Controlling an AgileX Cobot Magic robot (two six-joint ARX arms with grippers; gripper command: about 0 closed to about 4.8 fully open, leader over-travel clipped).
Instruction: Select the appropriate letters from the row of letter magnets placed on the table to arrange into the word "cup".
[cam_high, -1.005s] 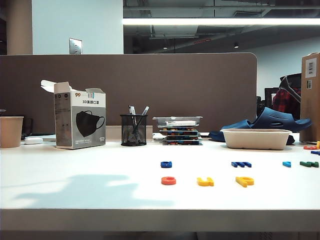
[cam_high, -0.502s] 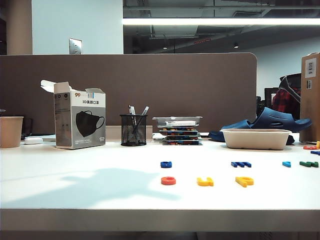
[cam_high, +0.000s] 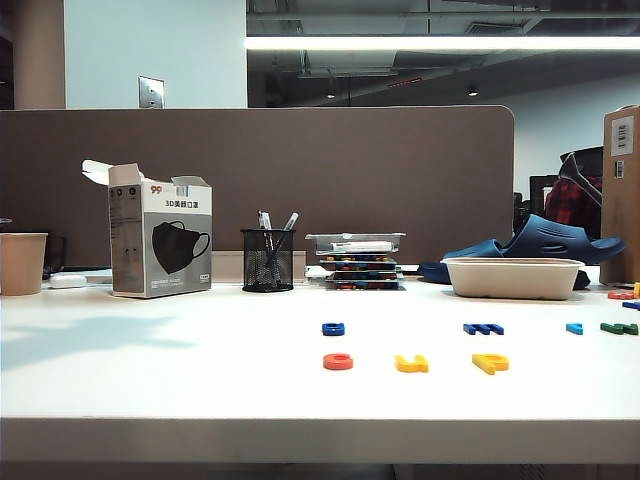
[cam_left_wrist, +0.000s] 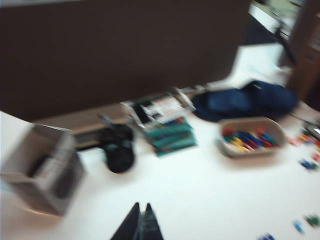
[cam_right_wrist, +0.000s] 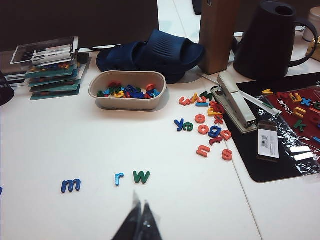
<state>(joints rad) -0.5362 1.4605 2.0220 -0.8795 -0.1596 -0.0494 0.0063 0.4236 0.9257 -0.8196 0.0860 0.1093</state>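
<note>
Three letters lie in a line near the front of the white table (cam_high: 200, 340): the red "c" (cam_high: 338, 361), the yellow "u" (cam_high: 411, 363) and the yellow-orange "p" (cam_high: 490, 362). Behind them is the row of letter magnets: a dark blue letter (cam_high: 333, 328), a blue "m" (cam_high: 483, 328) (cam_right_wrist: 70, 185), a light blue "r" (cam_right_wrist: 118, 178) and a green "w" (cam_right_wrist: 141, 176). Neither arm shows in the exterior view. My left gripper (cam_left_wrist: 141, 206) is shut and empty above the table, in a blurred view. My right gripper (cam_right_wrist: 140, 200) is shut and empty, hanging short of the "w".
At the back stand a paper cup (cam_high: 22, 262), a mask box (cam_high: 160, 240), a mesh pen holder (cam_high: 267, 260), stacked cases (cam_high: 360, 262), a beige tray of letters (cam_high: 512, 277) and blue slippers (cam_high: 545, 240). Loose letters (cam_right_wrist: 207, 125), a stapler (cam_right_wrist: 235, 102) and a black kettle (cam_right_wrist: 270, 37) crowd the right.
A broad shadow on the table's left half has slid away to the left. The letters have not moved.
</note>
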